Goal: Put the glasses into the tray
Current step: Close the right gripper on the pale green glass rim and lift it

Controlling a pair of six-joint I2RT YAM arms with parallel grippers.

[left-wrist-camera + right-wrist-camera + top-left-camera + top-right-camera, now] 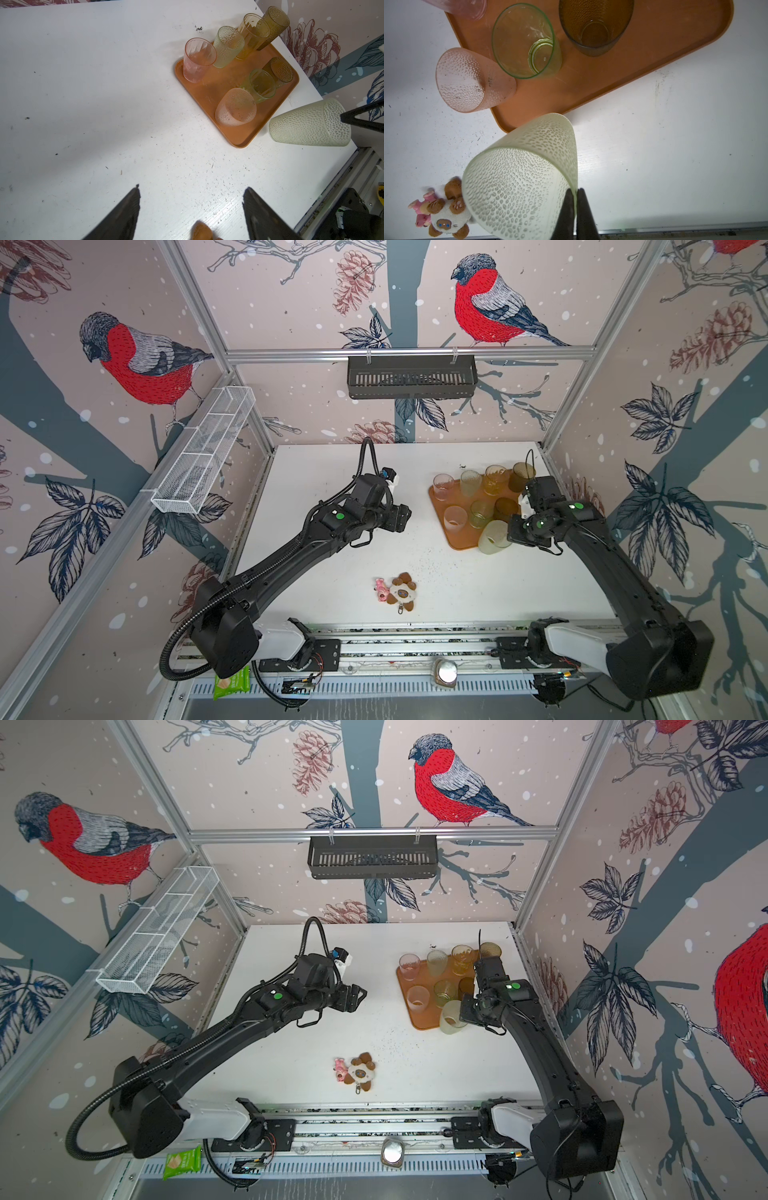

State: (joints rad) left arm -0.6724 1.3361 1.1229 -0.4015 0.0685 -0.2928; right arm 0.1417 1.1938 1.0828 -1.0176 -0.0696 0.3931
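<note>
Top views: seven glasses [469, 483] stand in the tray [457, 541], at the table's [332, 489] far right corner.

Left wrist view: the left gripper [192, 188] gapes wide, empty, above the table.

Right wrist view: the right gripper [574, 190] pinches the rim of the cream tumbler [519, 176], which is tilted at the tray's near corner. That last placement appears outstanding.

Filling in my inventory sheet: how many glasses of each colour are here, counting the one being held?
Pink glasses: 2
Green glasses: 2
Amber glass: 1
Brown glasses: 2
Cream glass, held by the right gripper: 1
Total: 8
</note>
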